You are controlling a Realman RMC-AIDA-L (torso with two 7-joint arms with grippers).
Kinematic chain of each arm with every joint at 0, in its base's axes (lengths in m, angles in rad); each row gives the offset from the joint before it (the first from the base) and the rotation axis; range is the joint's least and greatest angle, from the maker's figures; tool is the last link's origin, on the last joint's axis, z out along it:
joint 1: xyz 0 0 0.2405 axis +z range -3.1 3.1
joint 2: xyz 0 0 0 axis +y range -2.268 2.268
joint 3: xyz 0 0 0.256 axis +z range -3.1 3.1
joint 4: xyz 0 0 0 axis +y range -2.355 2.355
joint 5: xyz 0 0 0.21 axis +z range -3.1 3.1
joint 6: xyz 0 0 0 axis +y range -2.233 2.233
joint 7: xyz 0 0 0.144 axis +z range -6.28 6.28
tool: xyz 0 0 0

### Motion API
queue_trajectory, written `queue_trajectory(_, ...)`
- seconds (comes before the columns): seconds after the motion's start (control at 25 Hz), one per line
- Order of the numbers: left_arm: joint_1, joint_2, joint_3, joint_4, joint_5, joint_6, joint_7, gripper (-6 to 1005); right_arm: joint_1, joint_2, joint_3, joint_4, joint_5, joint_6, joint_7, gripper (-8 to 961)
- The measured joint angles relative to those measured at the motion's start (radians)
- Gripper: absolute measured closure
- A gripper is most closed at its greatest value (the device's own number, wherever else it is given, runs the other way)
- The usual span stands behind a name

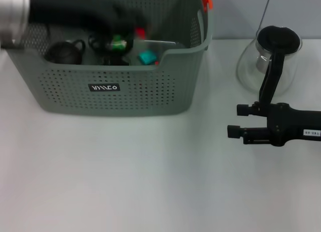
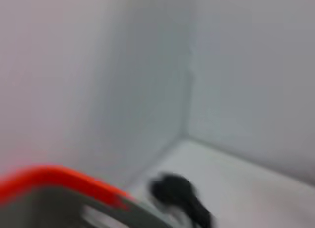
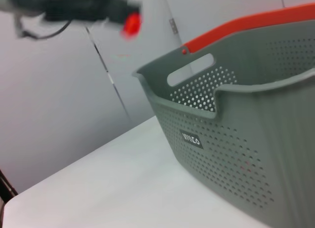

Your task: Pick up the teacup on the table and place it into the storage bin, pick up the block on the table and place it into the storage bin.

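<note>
Sitting in the upper left of the head view, the storage bin (image 1: 125,94) is a grey-green perforated basket with a small black label (image 1: 104,87) on its front wall and an orange handle clip (image 1: 206,0) at its upper right corner. Inside it, at the left, lies a dark teacup (image 1: 64,52) with a loop handle; toward the middle lies a teal block (image 1: 147,57), with a green piece just beside it under the arm; a red piece is at the left gripper's fingertips, above the bin. The bin rests on a white table (image 1: 150,182).

Above the bin's interior, across the top left of the frame, hangs the left gripper (image 1: 118,21), a blurred dark mass; its jaws are slightly parted, but whether they hold anything cannot be told. The right wrist view shows this arm at upper left, well above the bin's rim (image 3: 236,90).

At the right edge, mid-height, the right gripper (image 1: 239,121) lies low over the table, its two fingers pointing left, parted and holding nothing. Behind it, at upper right, stands a glass teapot (image 1: 268,61) with a black lid and handle.
</note>
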Motion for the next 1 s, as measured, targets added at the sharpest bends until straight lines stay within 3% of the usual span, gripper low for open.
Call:
queue_trajectory(0.32, -0.107, 0.057, 0.016, -0.357, 0.036, -0.466, 0.017, 663, 0.005, -0.004, 0.004, -0.003, -0.007, 0.004, -0.018, 36)
queue_trajectory(0.44, -0.111, 0.054, 0.022, -0.385, 0.037, -0.526, 0.017, 648, 0.008, -0.008, 0.006, -0.003, -0.011, 0.006, -0.025, 36)
queue_trajectory(0.56, -0.097, 0.031, 0.008, -0.369, 0.014, -0.563, 0.014, 576, 0.009, -0.012, 0.006, -0.009, -0.012, 0.001, -0.026, 36)
queue_trajectory(0.72, -0.032, 0.015, -0.025, -0.327, -0.113, -0.471, 0.021, 443, 0.008, -0.013, 0.006, -0.020, -0.012, -0.009, -0.032, 36)
queue_trajectory(0.88, 0.054, 0.018, -0.026, -0.376, -0.321, -0.147, 0.193, 253, 0.004, -0.005, 0.009, -0.019, -0.009, -0.033, -0.086, 36)
queue_trajectory(1.0, 0.097, 0.017, -0.027, -0.455, -0.336, 0.071, 0.324, 179, 0.004, 0.010, 0.030, -0.013, -0.006, -0.073, -0.153, 36)
